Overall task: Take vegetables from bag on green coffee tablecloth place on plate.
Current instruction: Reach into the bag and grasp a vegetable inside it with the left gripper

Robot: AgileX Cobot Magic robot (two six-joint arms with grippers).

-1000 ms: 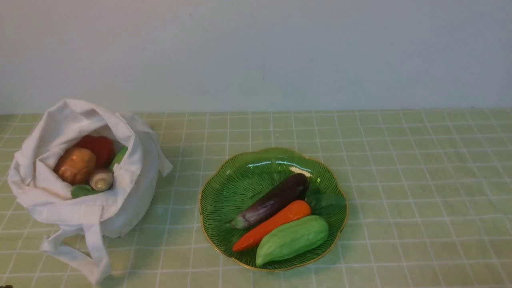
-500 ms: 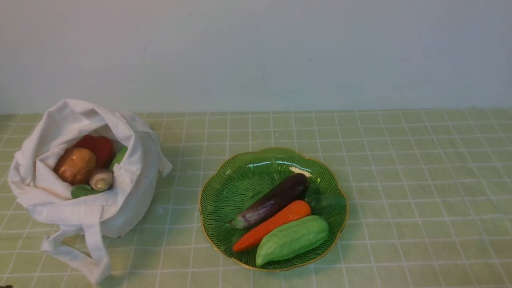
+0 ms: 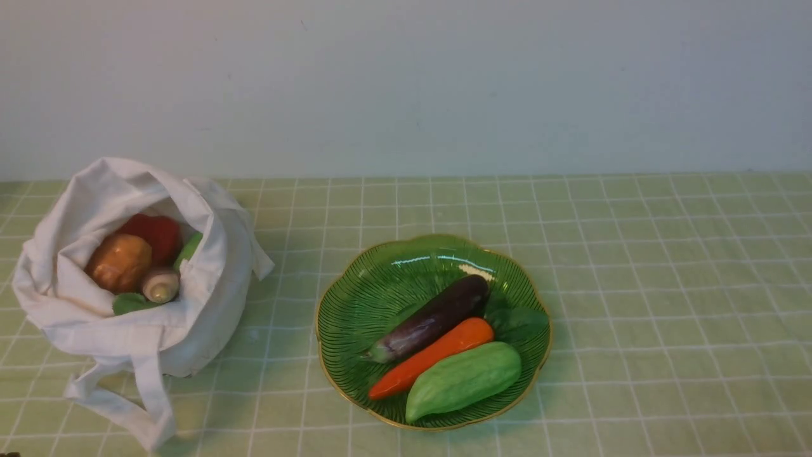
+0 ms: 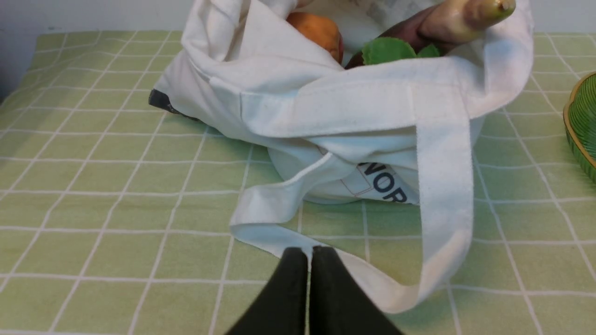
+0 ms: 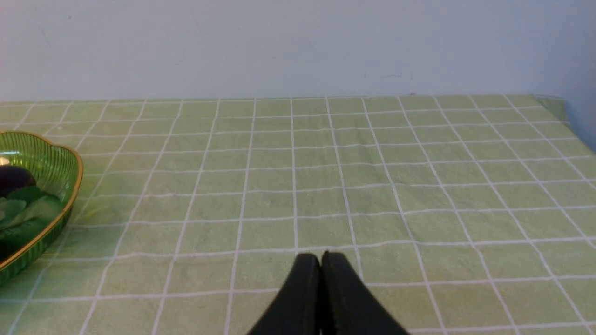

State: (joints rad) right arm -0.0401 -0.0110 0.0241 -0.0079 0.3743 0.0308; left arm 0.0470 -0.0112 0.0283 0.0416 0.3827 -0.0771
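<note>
Soft white bag (image 3: pixel 209 304), glossy vegetables (image 3: pixel 120 261) inside

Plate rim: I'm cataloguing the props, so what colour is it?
Gold, a thin line edging the green plate. Best seen in the front view.

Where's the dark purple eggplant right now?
In the front view the eggplant lies in the green plate, right of the bag, with the orange carrot alongside its near side.

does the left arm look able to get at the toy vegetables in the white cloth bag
Probably yes: the white cloth bag gapes open ahead of the left gripper, glossy toy vegetables exposed inside. Only a loose strap lies between; the shut jaws must open first.
</note>
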